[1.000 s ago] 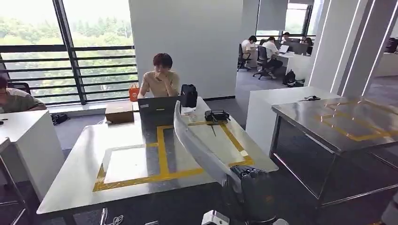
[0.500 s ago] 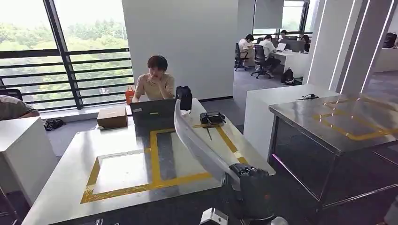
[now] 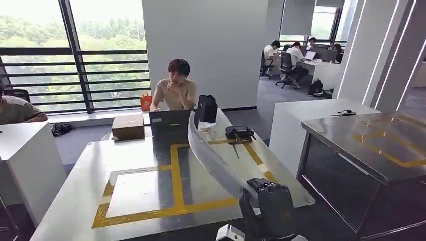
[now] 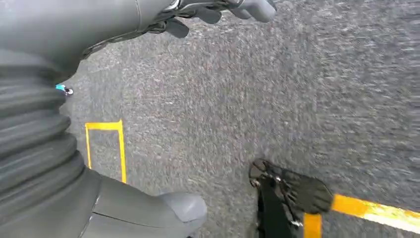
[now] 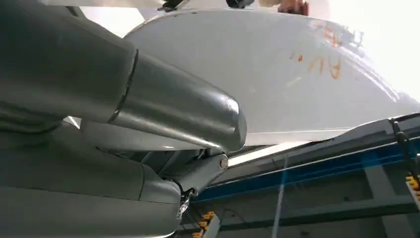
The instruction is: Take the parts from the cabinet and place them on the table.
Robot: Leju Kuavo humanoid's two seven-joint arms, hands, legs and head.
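A long, curved white part (image 3: 213, 153) rises from my right hand (image 3: 267, 206) at the bottom of the head view and slants up over the steel table (image 3: 80, 191). My right hand grips its lower end. In the right wrist view the thick thumb (image 5: 183, 106) presses against the part's pale surface (image 5: 297, 74), which bears orange marks. A yellow-taped rectangle (image 3: 173, 168) marks the table top under the part. My left hand (image 4: 148, 29) hangs over grey carpet, fingers (image 4: 247, 7) apart from the thumb (image 4: 181, 208), holding nothing.
A person (image 3: 176, 90) sits behind a laptop (image 3: 171, 123) at the table's far end, beside a cardboard box (image 3: 128, 126), a black bag (image 3: 207, 108) and a black device (image 3: 239, 132). A second steel table (image 3: 371, 145) and a white counter (image 3: 321, 113) stand to the right, a white desk (image 3: 25, 150) to the left.
The whole picture has shifted, so the camera has moved; the table now sits slightly further right in view. My right hand still holds the white part in the same way.
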